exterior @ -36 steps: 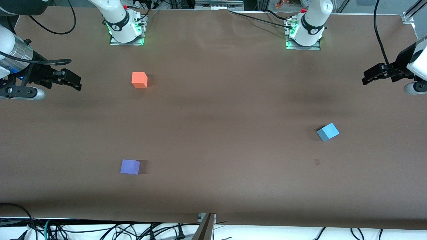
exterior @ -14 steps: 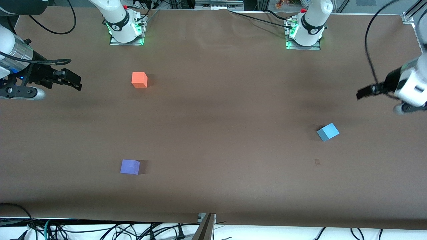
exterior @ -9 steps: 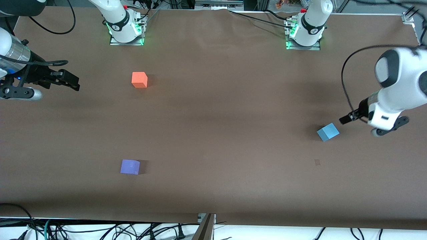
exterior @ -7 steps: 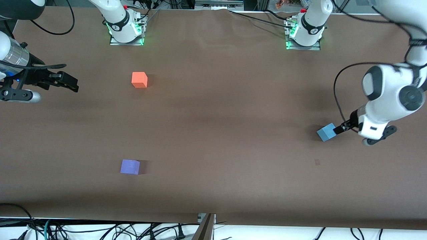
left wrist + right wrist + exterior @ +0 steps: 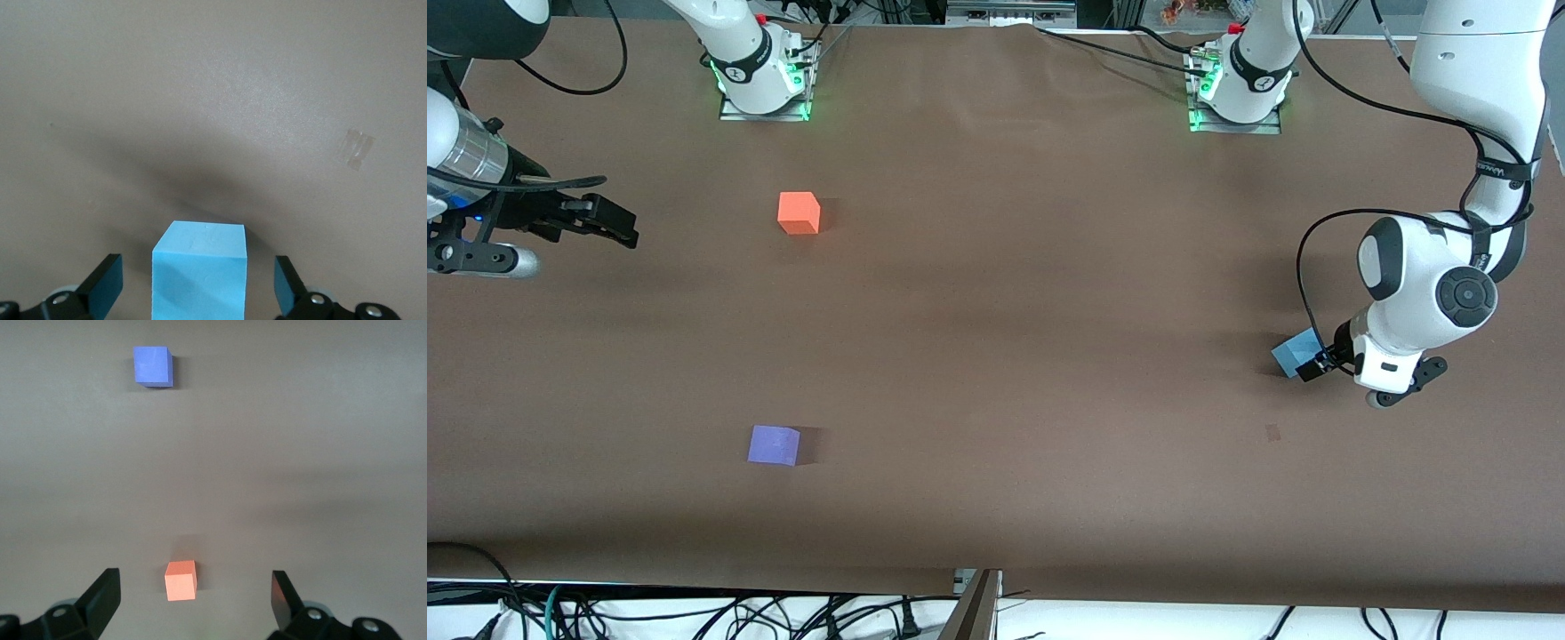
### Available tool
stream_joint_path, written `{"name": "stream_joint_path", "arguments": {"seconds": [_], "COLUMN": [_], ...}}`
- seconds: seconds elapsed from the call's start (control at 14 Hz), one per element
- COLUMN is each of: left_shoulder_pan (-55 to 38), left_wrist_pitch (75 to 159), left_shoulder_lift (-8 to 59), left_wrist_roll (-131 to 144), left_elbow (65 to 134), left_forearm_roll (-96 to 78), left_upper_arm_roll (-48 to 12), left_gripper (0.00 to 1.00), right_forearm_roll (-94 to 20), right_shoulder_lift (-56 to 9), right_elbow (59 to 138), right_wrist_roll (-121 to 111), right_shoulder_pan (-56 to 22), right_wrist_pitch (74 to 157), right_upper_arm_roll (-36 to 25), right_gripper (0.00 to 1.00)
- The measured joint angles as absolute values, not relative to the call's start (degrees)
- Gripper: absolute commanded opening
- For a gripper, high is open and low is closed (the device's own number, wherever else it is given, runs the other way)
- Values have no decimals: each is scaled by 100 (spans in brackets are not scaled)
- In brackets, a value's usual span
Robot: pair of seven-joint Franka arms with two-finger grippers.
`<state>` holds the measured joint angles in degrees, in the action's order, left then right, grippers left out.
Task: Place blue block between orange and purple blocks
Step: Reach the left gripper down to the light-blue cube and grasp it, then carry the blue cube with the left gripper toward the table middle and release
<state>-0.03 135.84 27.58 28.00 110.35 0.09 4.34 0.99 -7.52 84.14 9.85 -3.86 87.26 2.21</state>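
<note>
The matte sky-blue cube (image 5: 1298, 350) rests on the brown paper-covered surface (image 5: 996, 356) toward the left arm's end, between the left gripper's (image 5: 198, 291) wide-apart jaws, untouched. The orange-red cube (image 5: 799, 213) and the violet cube (image 5: 774, 444) sit well apart. The right gripper (image 5: 195, 597), jaws apart, waits at nine o'clock.

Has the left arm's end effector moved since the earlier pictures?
Yes. The left end effector came in from the table's edge at the left arm's end and dropped to the small light-blue matte cube, its open fingers now straddling it.
</note>
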Motion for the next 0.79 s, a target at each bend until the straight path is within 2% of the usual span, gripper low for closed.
{"name": "stream_joint_path", "arguments": {"seconds": [0.5,0.57,0.71,0.79], "left_shoulder_pan": [-1,-1,-7,-16], "left_wrist_pitch": [14261,14262,14232,14153], "left_shoulder_lift": [2981,3005,3015,3015], "left_wrist_roll": [2820,2820,2813,2801], "left_elbow": [11400,11414,11440,11445], "left_forearm_roll": [9,9,9,9], "left_upper_arm_roll": [429,424,398,380], "left_gripper": [100,90,53,37], "right_forearm_roll": [91,89,87,87], "right_shoulder_lift": [-752,-752,-753,-753], "right_elbow": [8414,8414,8414,8414], "right_wrist_roll": [978,978,978,978], "right_shoulder_pan": [-388,-392,-397,-399], "right_wrist_pitch": [8726,8726,8726,8726], "right_upper_arm_roll": [224,227,234,236], "right_gripper": [100,100,100,100]}}
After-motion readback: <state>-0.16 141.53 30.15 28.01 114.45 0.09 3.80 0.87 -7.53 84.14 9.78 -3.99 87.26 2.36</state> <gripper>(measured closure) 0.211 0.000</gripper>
